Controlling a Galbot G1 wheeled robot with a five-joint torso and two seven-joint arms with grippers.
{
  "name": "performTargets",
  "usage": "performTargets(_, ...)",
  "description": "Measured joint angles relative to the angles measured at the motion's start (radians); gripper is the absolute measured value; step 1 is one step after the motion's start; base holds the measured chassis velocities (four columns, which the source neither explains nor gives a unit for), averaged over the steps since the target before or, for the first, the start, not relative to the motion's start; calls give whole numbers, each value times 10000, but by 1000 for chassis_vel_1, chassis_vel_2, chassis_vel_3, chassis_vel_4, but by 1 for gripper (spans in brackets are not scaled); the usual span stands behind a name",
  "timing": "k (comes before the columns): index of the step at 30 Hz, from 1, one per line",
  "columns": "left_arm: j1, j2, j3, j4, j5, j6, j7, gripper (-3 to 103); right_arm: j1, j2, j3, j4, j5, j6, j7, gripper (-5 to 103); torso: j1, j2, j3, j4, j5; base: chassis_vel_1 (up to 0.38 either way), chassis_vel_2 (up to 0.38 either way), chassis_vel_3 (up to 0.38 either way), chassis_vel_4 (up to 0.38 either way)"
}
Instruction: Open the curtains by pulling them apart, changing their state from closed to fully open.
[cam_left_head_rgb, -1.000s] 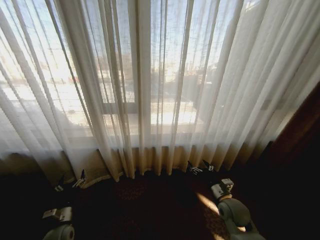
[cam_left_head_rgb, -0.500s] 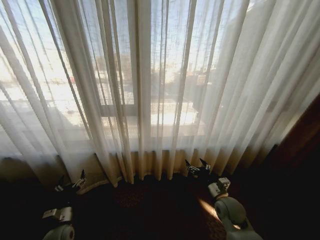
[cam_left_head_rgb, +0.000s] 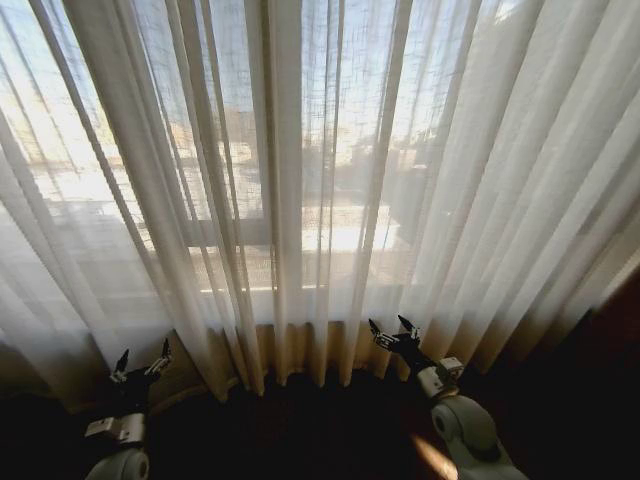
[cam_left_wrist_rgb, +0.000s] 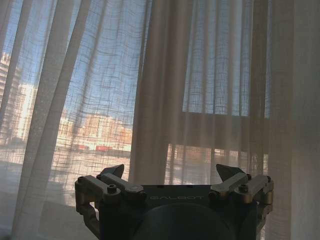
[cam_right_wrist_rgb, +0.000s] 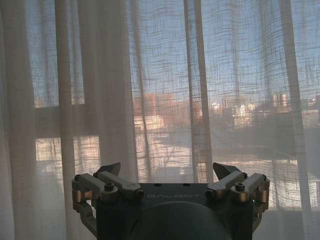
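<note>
Now facing the curtains (cam_left_head_rgb: 300, 180) hanging fully closed across the window, nothing pulled apart yet, holding left gripper (cam_left_head_rgb: 141, 363) and right gripper (cam_left_head_rgb: 392, 332) low near the hems, jaws wide, gripping nothing.

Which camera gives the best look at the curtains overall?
The head view: it shows the curtains across their width, closed, down to the hem, with both grippers low before them. Each wrist view shows just a close patch of pleats and mesh.
</note>
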Motion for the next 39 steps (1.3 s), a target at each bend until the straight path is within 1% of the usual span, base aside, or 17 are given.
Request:
performTargets(6,5,-1,-2,0,0,0,0,100,495,175,-285,-461,-65,286,-81,100,-16,8,-5,3,1,31,-17,-9,32)
performTargets(8,4,0,-2,-1,0,0,0,100,722,225,-337,-790,-356,402,-226,100,-13,6,-3,2,2,0,0,0,0)
performTargets(12,1,0,0,-1,0,0,0,100,1028,233,-428,-1288,-512,652,-244,100,-3,3,0,0,1,0,0,0,0)
performTargets(22,2,0,-1,-1,0,0,0,100,1484,202,-554,-1894,-476,725,-207,100,-8,4,-2,0,1,-26,20,18,-27)
performTargets(31,2,0,-1,0,0,0,0,100,1850,182,-682,-2179,-395,801,-289,100,-7,4,-2,0,0,-182,197,178,-192)
performTargets(34,1,0,0,-1,0,0,0,100,1957,217,-756,-2233,-439,790,-217,100,0,1,0,1,-2,-222,178,234,-160)
performTargets(37,-2,0,1,-1,0,0,0,100,2139,256,-842,-2407,-557,788,133,100,12,-5,4,0,3,-150,114,130,-113)
performTargets(39,-3,0,2,-1,0,0,0,100,2191,257,-854,-2477,-560,800,206,100,12,-5,4,-1,2,-87,59,68,-61)
